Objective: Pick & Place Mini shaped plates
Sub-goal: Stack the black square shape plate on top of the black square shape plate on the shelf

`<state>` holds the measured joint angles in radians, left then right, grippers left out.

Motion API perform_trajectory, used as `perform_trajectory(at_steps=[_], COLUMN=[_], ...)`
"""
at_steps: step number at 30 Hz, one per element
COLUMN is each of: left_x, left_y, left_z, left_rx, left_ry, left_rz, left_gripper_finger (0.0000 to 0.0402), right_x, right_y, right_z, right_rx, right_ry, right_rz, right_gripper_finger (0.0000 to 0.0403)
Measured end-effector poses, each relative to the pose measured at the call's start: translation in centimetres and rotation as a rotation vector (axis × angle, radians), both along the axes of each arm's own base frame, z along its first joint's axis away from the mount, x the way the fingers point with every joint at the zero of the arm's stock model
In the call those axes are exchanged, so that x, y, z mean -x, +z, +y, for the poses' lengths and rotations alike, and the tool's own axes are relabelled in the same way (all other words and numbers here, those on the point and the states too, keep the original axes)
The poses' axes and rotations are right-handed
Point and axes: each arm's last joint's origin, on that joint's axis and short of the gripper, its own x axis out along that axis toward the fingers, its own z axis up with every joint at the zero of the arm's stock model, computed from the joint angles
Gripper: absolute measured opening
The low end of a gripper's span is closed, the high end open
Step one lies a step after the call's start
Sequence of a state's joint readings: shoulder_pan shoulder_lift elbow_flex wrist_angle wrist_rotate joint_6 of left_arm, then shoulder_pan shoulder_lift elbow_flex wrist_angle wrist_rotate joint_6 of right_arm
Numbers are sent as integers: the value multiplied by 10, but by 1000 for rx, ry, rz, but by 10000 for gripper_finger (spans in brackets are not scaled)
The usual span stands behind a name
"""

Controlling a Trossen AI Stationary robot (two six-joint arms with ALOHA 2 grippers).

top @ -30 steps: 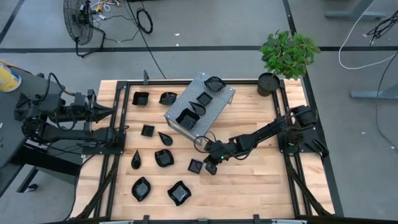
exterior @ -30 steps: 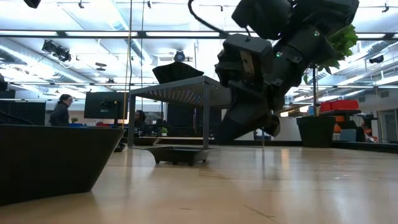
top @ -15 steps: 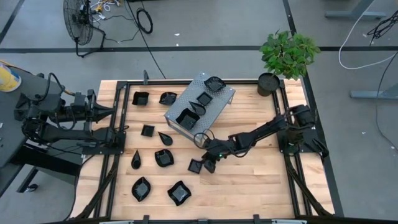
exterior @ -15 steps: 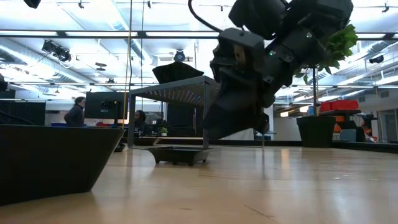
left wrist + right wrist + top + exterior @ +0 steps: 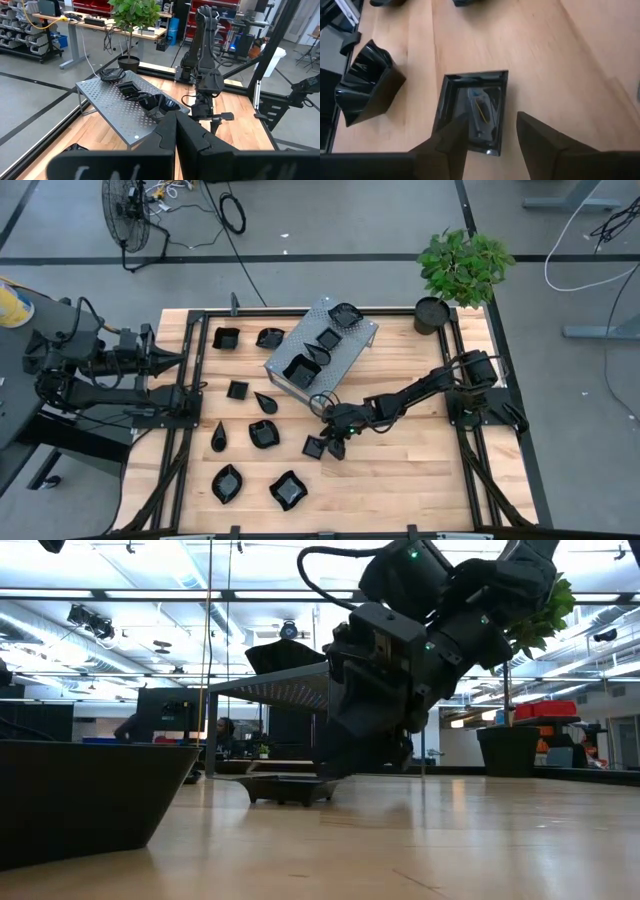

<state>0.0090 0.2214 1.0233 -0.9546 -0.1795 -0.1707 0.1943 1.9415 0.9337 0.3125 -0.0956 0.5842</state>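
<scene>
Several small glossy black mini shaped plates lie on the wooden table, among them a square plate (image 5: 316, 446) and a wavy-rimmed one (image 5: 367, 82). More sit on the grey metal box (image 5: 345, 352). My right gripper (image 5: 334, 444) is open, low over the square plate (image 5: 475, 107). One finger (image 5: 451, 140) stands over the plate's inside. The other finger (image 5: 540, 137) stands outside its rim. My left gripper (image 5: 175, 135) is shut and waits at the table's left edge (image 5: 178, 361), holding nothing. My right gripper comes at the square plate's rim (image 5: 502, 112) from above, slanting toward the table's left, with one finger on either side of that rim. Whether a finger touches the plate I cannot tell. The plate lies flat on the table.
A potted plant (image 5: 432, 314) stands at the far right corner. Teardrop and wavy-rimmed plates (image 5: 262, 434) lie to the left of the square one. Bare wood stretches along the near right of the table (image 5: 410, 475). A black frame (image 5: 470, 470) edges the table.
My right gripper has moved a little toward the table's left edge, ending low over the square plate. The plates on the table have stayed where they were.
</scene>
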Motion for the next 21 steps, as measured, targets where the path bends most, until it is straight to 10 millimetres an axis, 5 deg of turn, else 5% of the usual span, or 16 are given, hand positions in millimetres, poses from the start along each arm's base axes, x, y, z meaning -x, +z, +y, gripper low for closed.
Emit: perform_trajectory(at_steps=[21], left_x=[0], left_y=[0], left_z=[0], left_rx=[0], left_ry=[0], left_rz=[0], left_gripper_finger=[5], right_x=[-2], right_y=[-8], right_z=[-4], right_rx=[-35], right_ry=[2], right_rz=[15], right_gripper_finger=[113])
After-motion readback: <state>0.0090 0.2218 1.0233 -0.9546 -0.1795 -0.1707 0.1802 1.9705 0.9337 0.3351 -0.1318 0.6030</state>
